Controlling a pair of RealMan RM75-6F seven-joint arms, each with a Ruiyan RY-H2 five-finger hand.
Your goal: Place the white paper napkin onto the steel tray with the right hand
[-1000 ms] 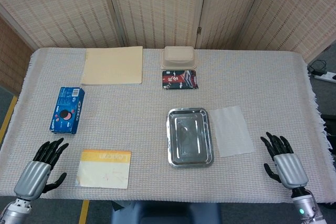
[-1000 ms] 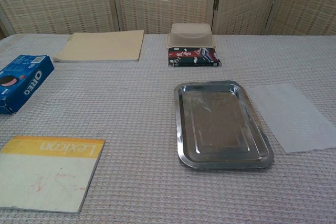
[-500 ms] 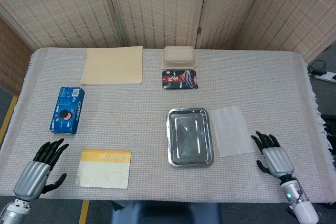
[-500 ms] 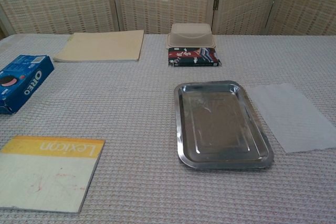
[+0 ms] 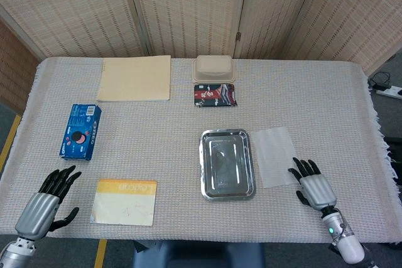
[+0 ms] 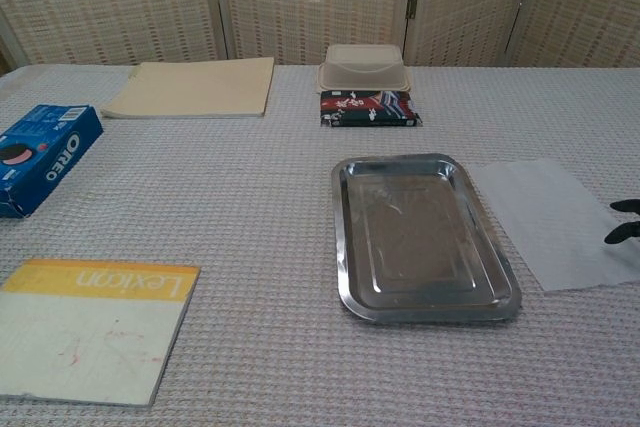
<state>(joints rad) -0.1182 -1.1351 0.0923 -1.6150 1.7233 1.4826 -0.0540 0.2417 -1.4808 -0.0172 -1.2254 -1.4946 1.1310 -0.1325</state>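
Observation:
The white paper napkin (image 5: 276, 155) (image 6: 555, 220) lies flat on the tablecloth, directly right of the empty steel tray (image 5: 227, 164) (image 6: 421, 236). My right hand (image 5: 312, 184) hovers open at the napkin's near right corner, fingers spread and pointing toward it; only its dark fingertips (image 6: 622, 219) enter the chest view at the right edge. Whether they touch the napkin I cannot tell. My left hand (image 5: 47, 201) hovers open at the table's near left corner, holding nothing, out of the chest view.
A Lexicon book (image 5: 124, 201) lies near the front left. A blue Oreo box (image 5: 80, 131) sits at the left. At the back are a beige mat (image 5: 134, 78), a lidded container (image 5: 214, 68) and a dark packet (image 5: 215, 95).
My right hand has moved left and forward from the table's near right edge to the napkin's near right corner. Its fingertips now show in the chest view. The left hand has not moved.

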